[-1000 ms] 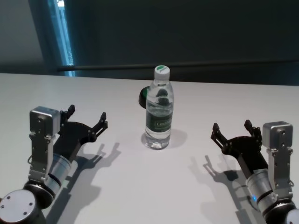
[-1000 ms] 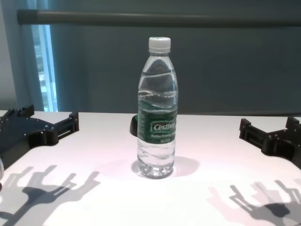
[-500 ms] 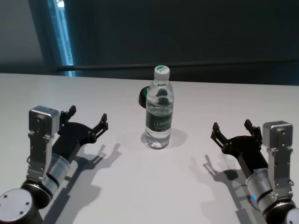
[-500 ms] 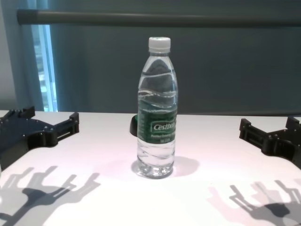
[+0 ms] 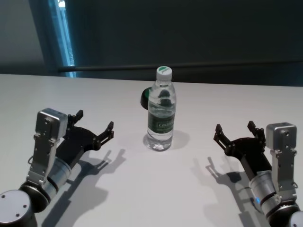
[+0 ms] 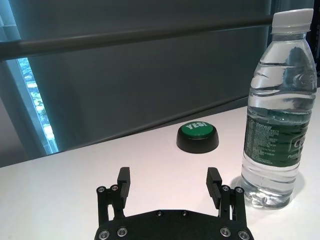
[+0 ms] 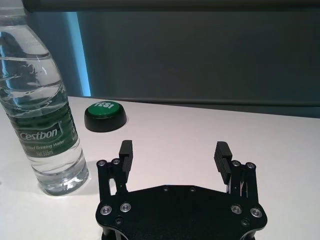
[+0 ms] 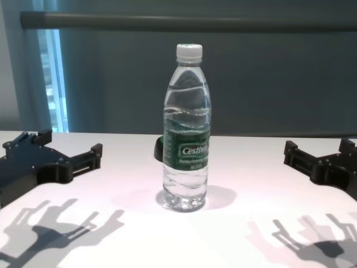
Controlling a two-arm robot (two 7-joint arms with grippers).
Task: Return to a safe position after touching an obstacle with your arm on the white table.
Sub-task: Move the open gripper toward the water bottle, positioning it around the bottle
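The obstacle, a tall clear water bottle (image 5: 161,111) with a white cap and dark green "Cestbon" label, stands upright in the middle of the white table (image 5: 142,189). It also shows in the chest view (image 8: 187,139), the left wrist view (image 6: 280,110) and the right wrist view (image 7: 42,110). My left gripper (image 5: 94,120) is open and empty, low over the table to the bottle's left, apart from it. My right gripper (image 5: 234,127) is open and empty to the bottle's right, also apart. Both show in the chest view, left (image 8: 71,144) and right (image 8: 318,146).
A small low dark round button with a green "YES" top (image 6: 197,136) sits on the table just behind the bottle; the right wrist view shows it too (image 7: 105,115). A dark wall and rail run beyond the table's far edge.
My left gripper has moved to the right, closer to the bottle, still open. The bottle and my right arm have not moved.
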